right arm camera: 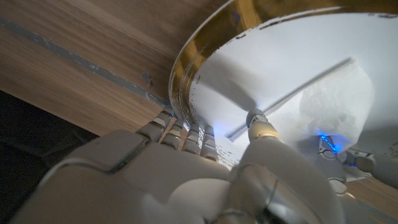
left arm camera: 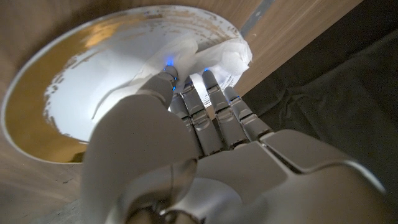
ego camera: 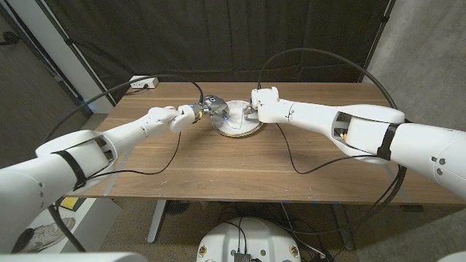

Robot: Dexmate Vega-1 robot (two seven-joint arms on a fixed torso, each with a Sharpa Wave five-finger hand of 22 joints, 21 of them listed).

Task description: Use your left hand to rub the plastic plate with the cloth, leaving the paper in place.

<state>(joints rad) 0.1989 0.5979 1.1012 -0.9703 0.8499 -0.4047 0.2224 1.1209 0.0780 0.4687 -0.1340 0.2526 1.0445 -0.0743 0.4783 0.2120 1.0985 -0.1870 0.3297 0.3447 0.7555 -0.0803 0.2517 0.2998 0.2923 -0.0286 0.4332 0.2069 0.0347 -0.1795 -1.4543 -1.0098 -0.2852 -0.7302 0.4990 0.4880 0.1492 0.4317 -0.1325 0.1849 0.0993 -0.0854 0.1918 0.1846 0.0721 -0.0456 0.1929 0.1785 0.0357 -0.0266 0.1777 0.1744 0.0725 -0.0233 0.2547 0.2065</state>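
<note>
Left hand (left arm camera: 205, 118) with cloth (left arm camera: 224, 56) on plate (left arm camera: 37, 118)

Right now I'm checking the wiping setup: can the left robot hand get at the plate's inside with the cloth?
Probably yes: the left robot hand already presses the cloth into the plate; the right robot hand is only opening at the rim.

both robot hands (ego camera: 207, 108) (ego camera: 256, 104) crowding plate (ego camera: 237, 129)

— Plate condition?
— Round white plastic plate (ego camera: 237, 128), worn gold rim, lying level on the worktop's far middle.
— Cloth and paper?
— Crumpled white cloth (left arm camera: 227, 56) rests inside near the rim; a white paper (right arm camera: 280, 81) lies in the plate's bowl.
</note>
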